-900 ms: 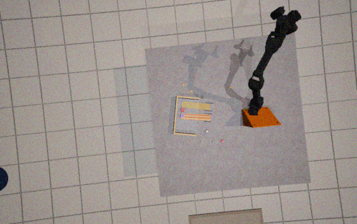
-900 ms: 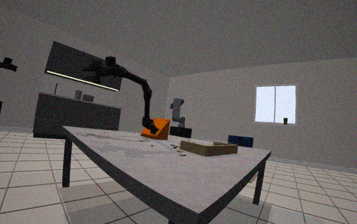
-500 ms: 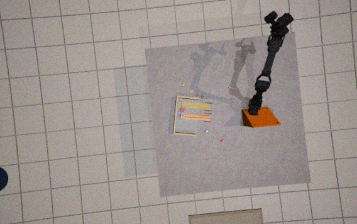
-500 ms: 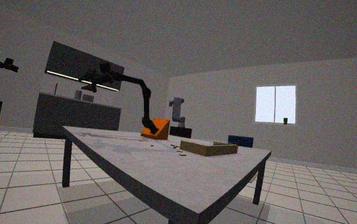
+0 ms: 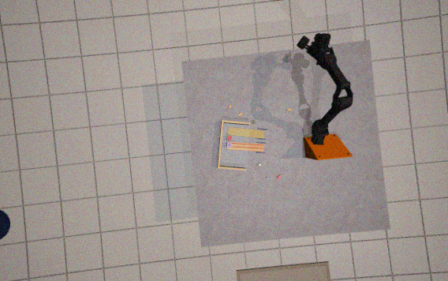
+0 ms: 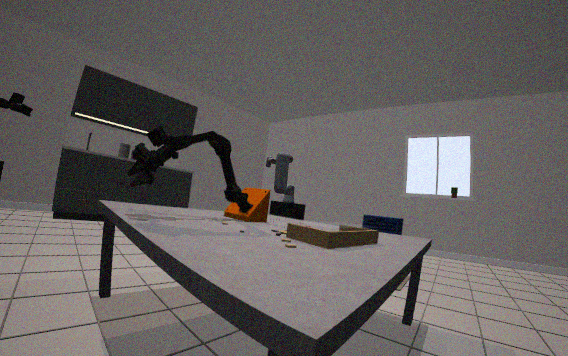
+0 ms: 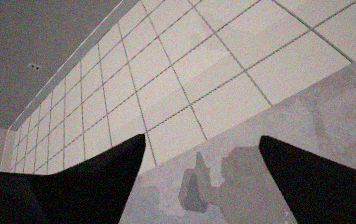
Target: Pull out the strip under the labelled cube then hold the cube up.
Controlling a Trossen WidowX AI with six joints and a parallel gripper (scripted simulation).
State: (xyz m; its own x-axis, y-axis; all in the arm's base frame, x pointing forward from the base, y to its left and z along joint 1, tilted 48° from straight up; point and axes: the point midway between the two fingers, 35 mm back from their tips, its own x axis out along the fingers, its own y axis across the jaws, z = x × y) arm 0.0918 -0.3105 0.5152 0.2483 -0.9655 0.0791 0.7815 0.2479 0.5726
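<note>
In the top view, a wide yellow strip [image 5: 248, 133] and orange strips with red lines [image 5: 248, 147] lie side by side in a three-sided wooden enclosure. A small red cube [image 5: 229, 137] is at the left end, by the lower edge of the yellow strip. A small purple cube [image 5: 229, 144] is at the left end of the orange strips. Labels are too small to read, and I cannot tell exactly what each cube rests on. My gripper [image 7: 201, 140] [image 6: 137, 176] is open and empty, raised high near the table's far edge, well away from the enclosure.
The enclosure's wooden wall [image 5: 220, 146] [image 6: 310, 236] is closed at the left and open toward the orange arm base [image 5: 329, 147] [image 6: 257, 206]. Short dark bars lie by the strips' right ends. Small loose pieces lie around it, including an orange one [image 5: 289, 110] and a red one [image 5: 278, 177].
</note>
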